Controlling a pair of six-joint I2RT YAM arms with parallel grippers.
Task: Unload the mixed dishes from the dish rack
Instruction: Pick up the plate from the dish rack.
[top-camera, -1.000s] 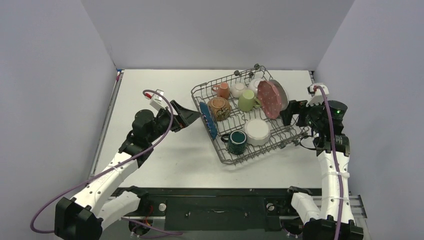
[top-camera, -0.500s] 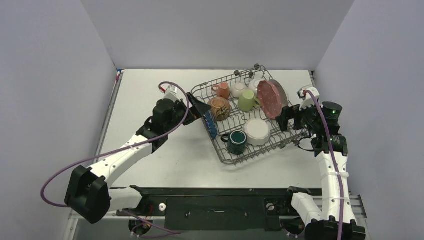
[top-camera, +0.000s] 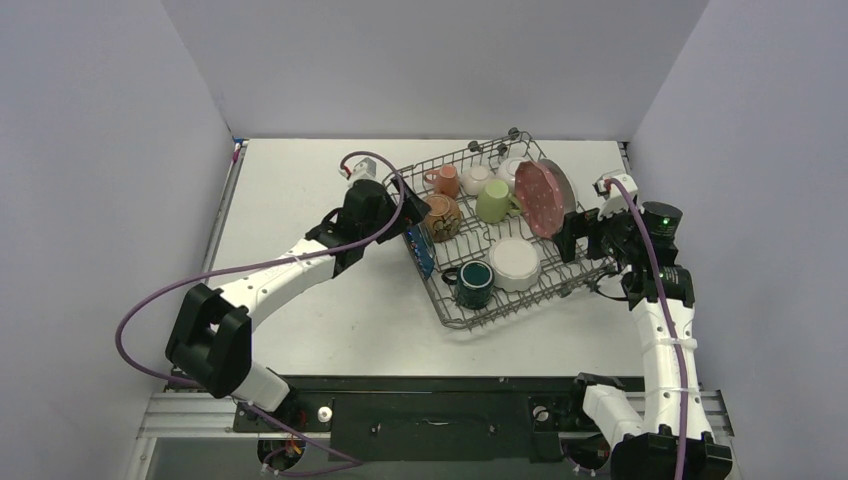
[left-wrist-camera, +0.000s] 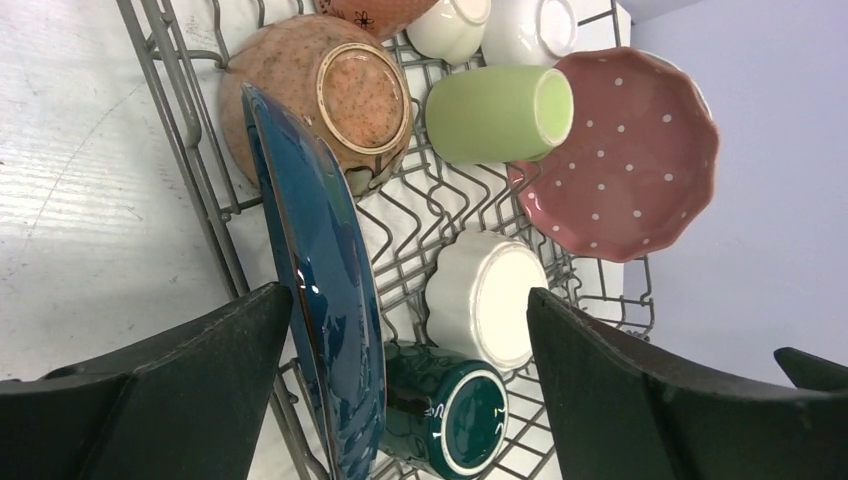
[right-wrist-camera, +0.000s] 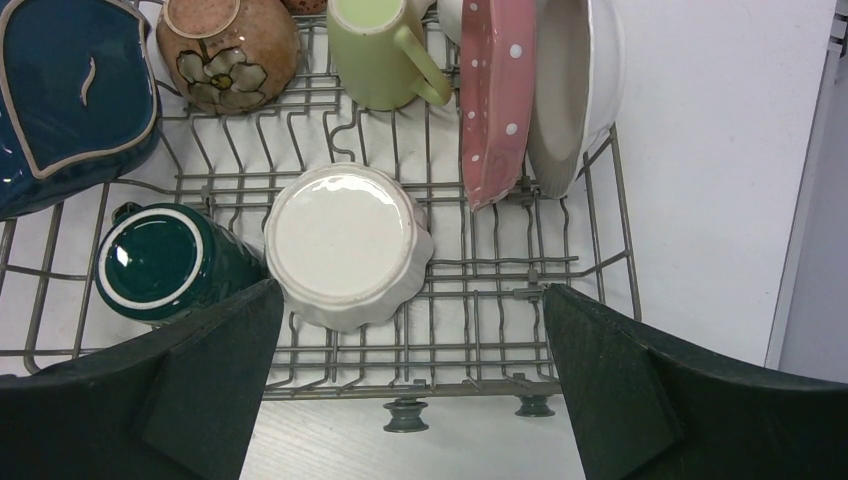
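The dark grey dish rack (top-camera: 447, 310) holds a blue leaf dish (top-camera: 418, 250) on edge at its left side. It also holds a brown bowl (top-camera: 437, 215), an orange cup (top-camera: 445, 180), a light-green cup (top-camera: 493, 200), a pink dotted plate (top-camera: 540, 198), an upturned white bowl (top-camera: 514, 262) and a dark green mug (top-camera: 473, 283). My left gripper (top-camera: 410, 218) is open and empty above the blue dish (left-wrist-camera: 325, 300), whose rim lies by one finger. My right gripper (top-camera: 570, 235) is open and empty at the rack's right edge, near the white bowl (right-wrist-camera: 345, 245) and pink plate (right-wrist-camera: 495, 100).
A white plate (right-wrist-camera: 575, 90) leans behind the pink plate. Two small white bowls (top-camera: 475, 178) sit at the rack's back. Bare white table (top-camera: 300, 180) lies left of the rack. Grey walls close in the sides and back.
My left arm has stretched forward and right, bringing its open gripper from the table left of the rack to above the blue dish. My right gripper edged slightly left toward the rack.
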